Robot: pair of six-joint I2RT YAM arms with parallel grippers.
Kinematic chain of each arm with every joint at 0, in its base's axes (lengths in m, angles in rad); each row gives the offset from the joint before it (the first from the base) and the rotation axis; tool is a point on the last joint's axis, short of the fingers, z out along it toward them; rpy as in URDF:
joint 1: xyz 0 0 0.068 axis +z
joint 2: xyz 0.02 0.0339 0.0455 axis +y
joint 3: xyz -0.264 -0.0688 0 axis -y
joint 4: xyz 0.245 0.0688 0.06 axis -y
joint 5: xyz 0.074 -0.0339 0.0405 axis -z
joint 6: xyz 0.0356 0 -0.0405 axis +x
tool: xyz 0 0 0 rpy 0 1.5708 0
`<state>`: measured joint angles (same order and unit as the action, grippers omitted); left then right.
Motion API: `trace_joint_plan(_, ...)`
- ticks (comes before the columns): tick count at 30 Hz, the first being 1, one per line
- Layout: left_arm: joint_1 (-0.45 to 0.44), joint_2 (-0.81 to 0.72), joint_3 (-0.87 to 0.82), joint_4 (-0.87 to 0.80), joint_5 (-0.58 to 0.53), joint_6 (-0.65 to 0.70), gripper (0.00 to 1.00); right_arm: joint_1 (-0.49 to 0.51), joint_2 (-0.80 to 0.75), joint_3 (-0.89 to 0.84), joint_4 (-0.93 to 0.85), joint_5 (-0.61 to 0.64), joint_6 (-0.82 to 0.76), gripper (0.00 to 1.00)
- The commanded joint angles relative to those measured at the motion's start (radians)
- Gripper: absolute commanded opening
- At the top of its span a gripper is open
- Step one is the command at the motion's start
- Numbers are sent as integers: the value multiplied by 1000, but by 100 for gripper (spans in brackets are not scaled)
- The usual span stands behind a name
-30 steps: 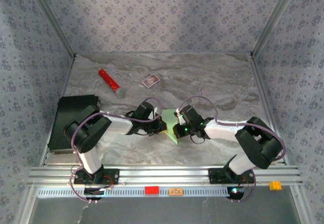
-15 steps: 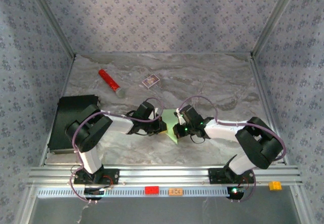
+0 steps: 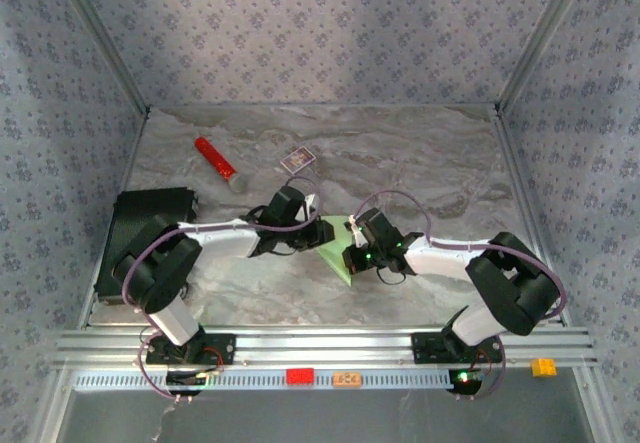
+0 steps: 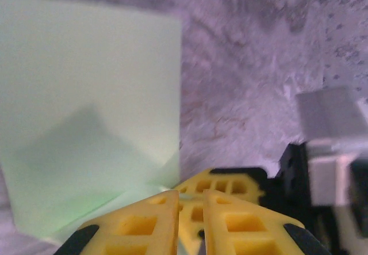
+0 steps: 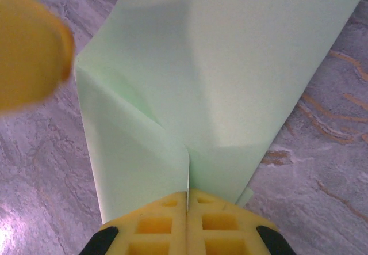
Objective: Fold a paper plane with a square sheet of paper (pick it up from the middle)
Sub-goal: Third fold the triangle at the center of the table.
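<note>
While the right gripper point(image 5: 188, 197) is pinching its creased edge, the plain pale green paper point(image 5: 230, 65) is lying folded on the table point(image 5: 322, 168). The left gripper point(image 4: 190, 196) is hovering beside its corner, jaws barely parted.

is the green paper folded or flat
Folded: a flap of the paper lies doubled over along a crease, pinched between the right fingers.

Top cam high at rear, down onto table point(image 3: 420, 163); wrist cams v. close; common: sheet point(image 5: 230, 65).
</note>
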<state>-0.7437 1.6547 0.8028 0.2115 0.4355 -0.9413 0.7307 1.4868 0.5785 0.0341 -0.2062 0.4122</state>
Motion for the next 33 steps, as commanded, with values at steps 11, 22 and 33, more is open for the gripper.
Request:
trace_joint_plan(11, 50, 190, 187, -160, 34, 78, 15, -6, 15, -31, 7, 5, 27, 0)
trace_joint_plan(22, 51, 251, 168, -208, 19, 78, 12, -6, 5, -28, 4, 22, 34, 0)
trace_joint_plan(33, 54, 220, 191, -223, 17, 107, 12, -5, -1, -35, 1, 31, 40, 0)
